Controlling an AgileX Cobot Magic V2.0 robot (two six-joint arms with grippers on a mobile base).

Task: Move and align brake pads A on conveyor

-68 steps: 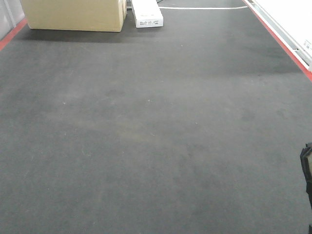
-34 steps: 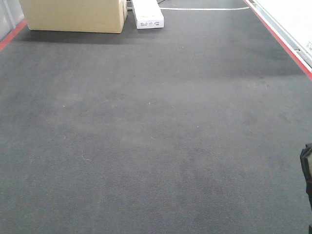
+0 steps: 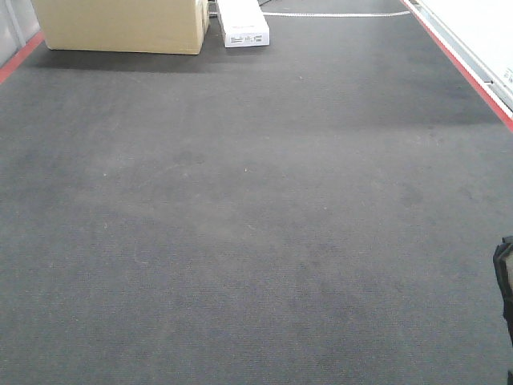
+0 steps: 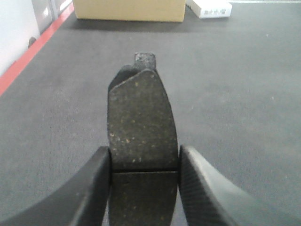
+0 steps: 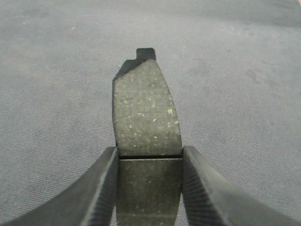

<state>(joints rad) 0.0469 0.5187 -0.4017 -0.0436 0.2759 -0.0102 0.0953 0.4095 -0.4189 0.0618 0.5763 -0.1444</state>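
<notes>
In the left wrist view, a brake pad (image 4: 141,113) with a dark speckled face and a centre groove points away from me. My left gripper (image 4: 144,151) is shut on its two long edges at the groove. The right wrist view shows much the same: my right gripper (image 5: 149,151) is shut on a second brake pad (image 5: 146,113). Both pads hang well above the conveyor (image 3: 256,208), a wide dark grey felt-like belt. In the front view the belt is bare, and neither the pads nor the grippers show there.
At the belt's far left stands a tan cardboard box (image 3: 120,24), with a white box (image 3: 243,24) beside it. Red frame edges run along the left (image 3: 16,60) and right (image 3: 465,68). A dark shape (image 3: 505,297) juts in at the front view's right edge.
The front view shifted very slightly between one second and half a second ago. Nothing has moved since then.
</notes>
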